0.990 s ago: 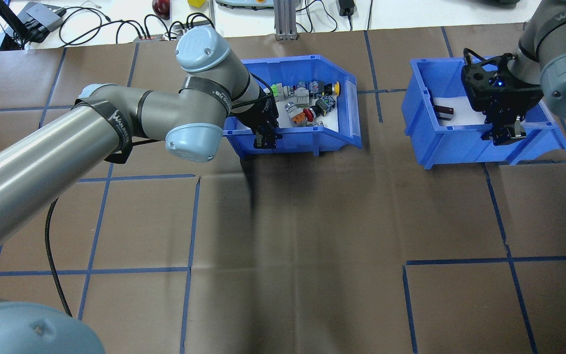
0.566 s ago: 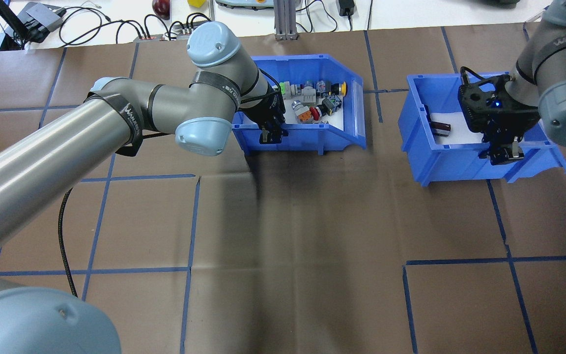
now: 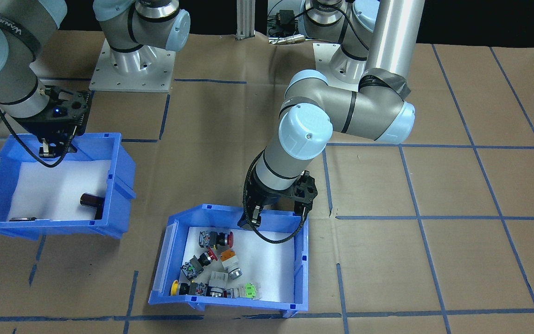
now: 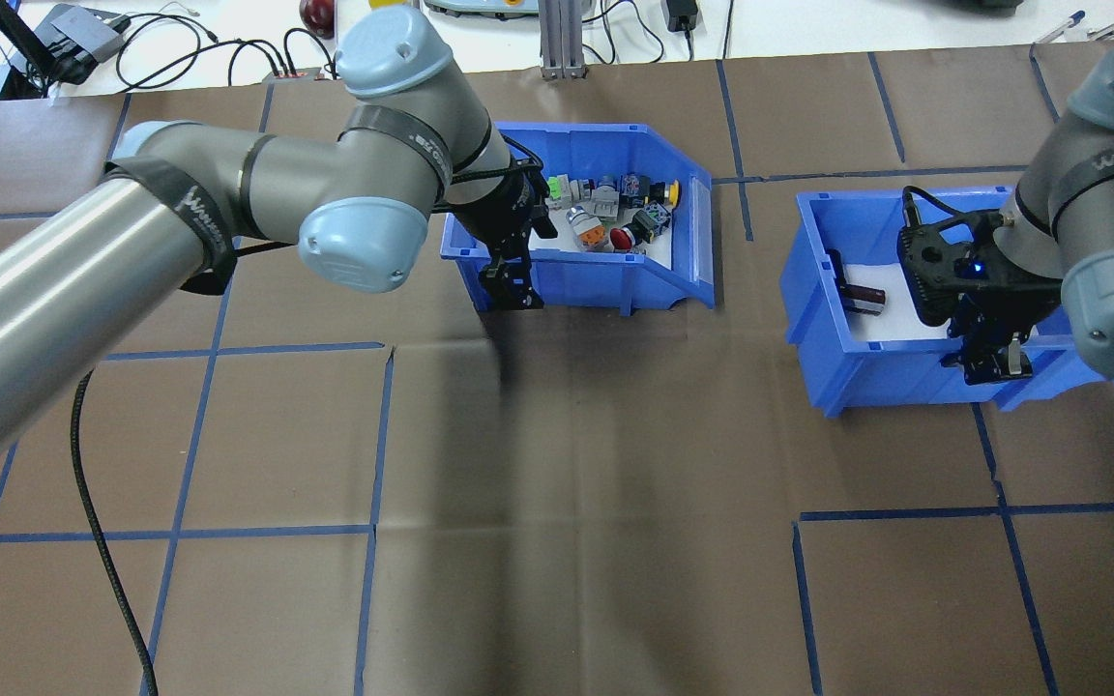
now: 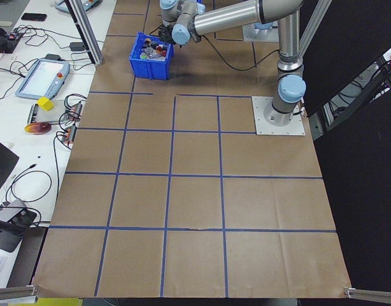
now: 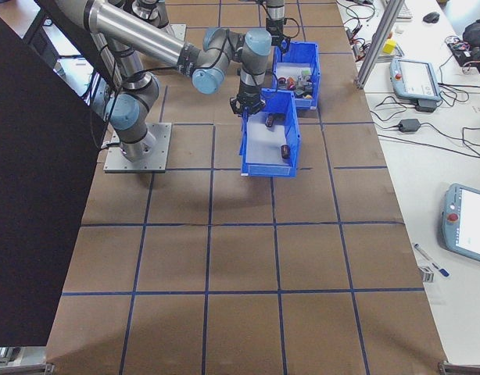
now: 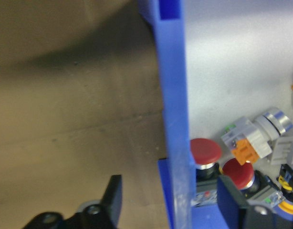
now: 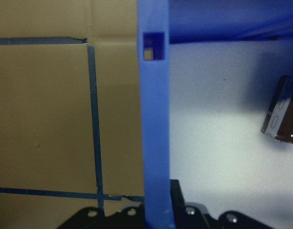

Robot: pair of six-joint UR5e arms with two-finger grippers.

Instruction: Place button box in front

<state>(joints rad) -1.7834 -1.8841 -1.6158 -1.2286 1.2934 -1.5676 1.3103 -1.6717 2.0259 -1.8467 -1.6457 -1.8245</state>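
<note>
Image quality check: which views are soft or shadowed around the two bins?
Left wrist view: the button box wall is blurred, and a shadow lies on the paper beside it. Right wrist view: the other bin wall is soft and its liner is shadowed near the top. Overhead view: sharp, with a dark shadow below the left gripper.

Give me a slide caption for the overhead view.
Left gripper and right gripper each grip a blue bin's near wall.

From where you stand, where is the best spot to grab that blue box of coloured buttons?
Probably the button box's thin near wall, taken from above. The box is open-topped with an upright rim, so one finger drops inside and one outside. The left claw straddles that wall near the corner, clear of the push buttons heaped toward the other side.
</note>
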